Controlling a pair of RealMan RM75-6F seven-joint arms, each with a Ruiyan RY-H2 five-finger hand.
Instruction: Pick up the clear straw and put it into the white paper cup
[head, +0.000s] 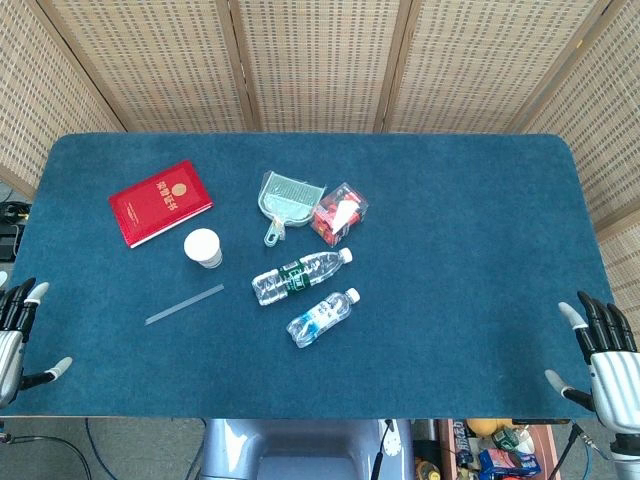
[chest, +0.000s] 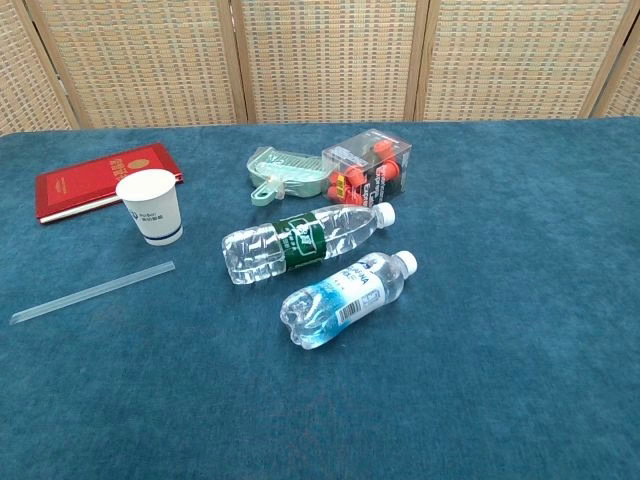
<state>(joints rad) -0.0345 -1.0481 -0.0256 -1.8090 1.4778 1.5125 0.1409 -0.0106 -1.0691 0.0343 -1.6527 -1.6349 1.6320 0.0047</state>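
The clear straw (head: 184, 305) (chest: 92, 292) lies flat on the blue table, just in front of the white paper cup (head: 203, 248) (chest: 150, 206), which stands upright. My left hand (head: 18, 335) hovers at the table's near left edge with its fingers apart and nothing in it, well left of the straw. At the near right corner my right hand (head: 601, 352) is likewise spread and holds nothing. Neither hand shows in the chest view.
A red booklet (head: 160, 202) lies behind the cup. A green dustpan (head: 284, 198), a clear box with red items (head: 340, 213) and two lying water bottles (head: 299, 276) (head: 323, 317) fill the middle of the blue table (head: 470, 250).
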